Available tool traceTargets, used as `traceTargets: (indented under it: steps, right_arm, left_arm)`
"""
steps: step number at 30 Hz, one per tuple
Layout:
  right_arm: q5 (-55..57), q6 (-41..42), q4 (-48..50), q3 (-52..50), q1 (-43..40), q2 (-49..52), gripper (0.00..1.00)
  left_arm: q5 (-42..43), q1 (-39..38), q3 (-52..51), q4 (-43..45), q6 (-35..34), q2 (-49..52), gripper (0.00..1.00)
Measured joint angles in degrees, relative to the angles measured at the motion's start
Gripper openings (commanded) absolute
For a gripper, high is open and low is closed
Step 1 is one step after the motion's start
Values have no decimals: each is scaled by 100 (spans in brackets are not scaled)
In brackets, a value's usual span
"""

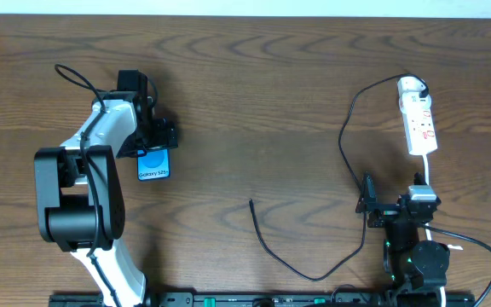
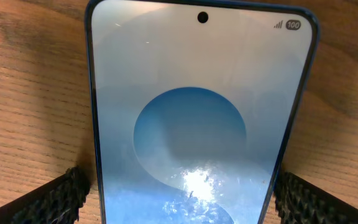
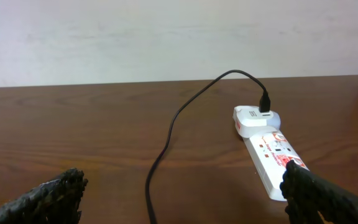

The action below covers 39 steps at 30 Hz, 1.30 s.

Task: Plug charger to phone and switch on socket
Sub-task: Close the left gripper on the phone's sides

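The phone (image 2: pixel 185 124) fills your left wrist view, flat on the table (image 1: pixel 254 102) between your left gripper's (image 2: pixel 182 202) spread, empty fingers, long axis twelve-to-six. The charger (image 1: pixel 252 205) tip lies at its four o'clock. Your right gripper (image 1: pixel 390 205), likewise released, sits at the tip's three o'clock, below the socket (image 1: pixel 418 119).

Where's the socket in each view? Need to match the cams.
Overhead: socket at upper right, lying lengthwise up the picture.
Left wrist: not in it; the phone fills the view.
Right wrist: socket right of centre, angled toward the lower right.
Shared landmark: the charger arcing off the socket's far end, in overhead and right wrist.
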Motion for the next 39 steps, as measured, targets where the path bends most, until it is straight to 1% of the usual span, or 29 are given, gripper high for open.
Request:
traceTargets:
  steps: [31, 36, 39]
  right_arm:
    - [0, 0, 0, 0, 0, 0, 99]
    - [0, 0, 0, 0, 0, 0, 99]
    - [0, 0, 0, 0, 0, 0, 99]
  left_arm:
    - [0, 0, 0, 4, 114, 0, 98]
    - [0, 0, 0, 4, 116, 0, 99]
    - [0, 0, 0, 4, 118, 0, 97]
